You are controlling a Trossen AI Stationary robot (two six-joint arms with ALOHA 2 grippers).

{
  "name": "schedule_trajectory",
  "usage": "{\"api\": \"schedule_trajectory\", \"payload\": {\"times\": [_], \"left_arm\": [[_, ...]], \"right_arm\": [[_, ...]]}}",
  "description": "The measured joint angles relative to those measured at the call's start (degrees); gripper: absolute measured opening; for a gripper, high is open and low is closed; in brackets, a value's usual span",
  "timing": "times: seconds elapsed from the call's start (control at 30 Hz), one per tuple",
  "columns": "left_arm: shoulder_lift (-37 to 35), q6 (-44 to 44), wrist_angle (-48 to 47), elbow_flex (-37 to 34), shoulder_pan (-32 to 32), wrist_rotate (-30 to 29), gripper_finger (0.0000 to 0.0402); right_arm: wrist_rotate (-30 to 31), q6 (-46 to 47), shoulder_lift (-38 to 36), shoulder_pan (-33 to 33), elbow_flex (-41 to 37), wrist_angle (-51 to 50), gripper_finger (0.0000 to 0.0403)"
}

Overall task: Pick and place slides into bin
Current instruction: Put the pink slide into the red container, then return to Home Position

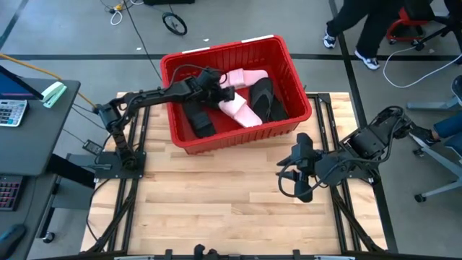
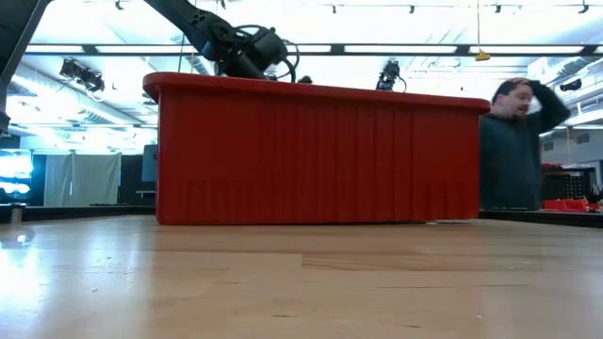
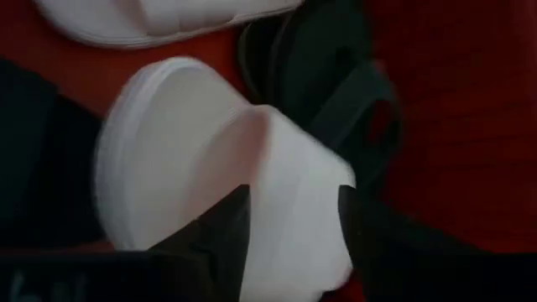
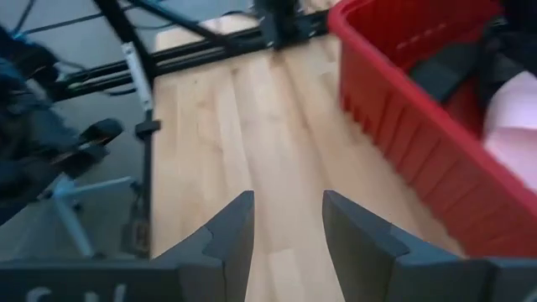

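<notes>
A large red bin (image 1: 292,72) sits at the far side of a wooden table (image 1: 216,209). The left gripper (image 1: 222,92) is reached over the bin's rim and hangs just above the slides inside. Its fingers (image 3: 220,231) stand apart on either side of a pale pink slide (image 3: 210,159) directly beneath them, so the gripper looks open rather than clamped, though the slide's strap fills most of the gap.

The second pink slide (image 1: 245,76) lies just beyond the gripper. One black slide (image 1: 198,119) lies to its near side, toward the arm's base, and a pair of black slides (image 1: 268,100) lies on its far side. No slide shows on the bare table.

The right gripper (image 1: 303,167) waits high over the table, near the bin's front corner, its fingers parted and holding nothing.

Likely risks: if the left gripper lifts while its fingers graze the strap, the pink slide could snag, come up with it and tumble over the rim. The arm's cables could also catch the bin wall as it pulls back.

Hard to tell: the low view shows only the bin's outer wall (image 2: 320,155), so the contents are hidden there. The arm covers part of the pile from above, so the count of black slides is uncertain. A person (image 2: 516,141) stands beyond the table.
</notes>
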Motion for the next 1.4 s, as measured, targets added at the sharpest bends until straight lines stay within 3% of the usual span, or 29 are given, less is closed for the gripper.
{"api": "schedule_trajectory", "payload": {"times": [0.17, 0.33, 0.43, 0.63, 0.87, 1.0, 1.13, 1.2, 1.4], "left_arm": [[-2.15, 3.12, -0.51, 4.35, 0.52, 1.15, 0.0188], [-5.33, 9.41, -5.07, 13.73, 0.78, 1.2, 0.0173], [-6.65, 16.02, -12.52, 22.29, 0.23, 1.02, 0.0166], [-8.94, 28.25, -29.91, 41.94, -3.72, 1.0, 0.0154], [-11.93, 29.09, -44.34, 56.76, -10.29, -4.46, 0.016], [-17.48, 26.88, -49.09, 51.99, -15.49, -11.0, 0.0161], [-22.48, 22.31, -52.99, 43.59, -22.04, -21.18, 0.0156], [-25.34, 19.8, -52.38, 38.45, -25.44, -24.96, 0.0153], [-35.25, 10.24, -49.01, 22.08, -37.5, -35.18, 0.0154]], "right_arm": [[1.22, -3.34, -1.49, 0.12, 0.0, -0.07, 0.0148], [5.73, -4.94, -5.9, 0.15, 0.0, 0.05, 0.0148], [9.2, -7.6, -9.93, 0.11, 0.0, 0.03, 0.0148], [9.59, -11.17, -18.91, 0.11, 0.02, 0.0, 0.0148], [8.15, -15.53, -26.16, 0.15, 0.0, -0.44, 0.0148], [7.85, -15.95, -29.09, 0.15, -3.04, -0.27, 0.0148], [7.64, -15.18, -32.35, 0.15, -11.98, 2.61, 0.0148], [6.73, -15.18, -34.68, 0.15, -18.6, 8.43, 0.0148], [-3.98, -19.58, -43.97, 0.17, -39.53, 27.58, 0.0148]]}}
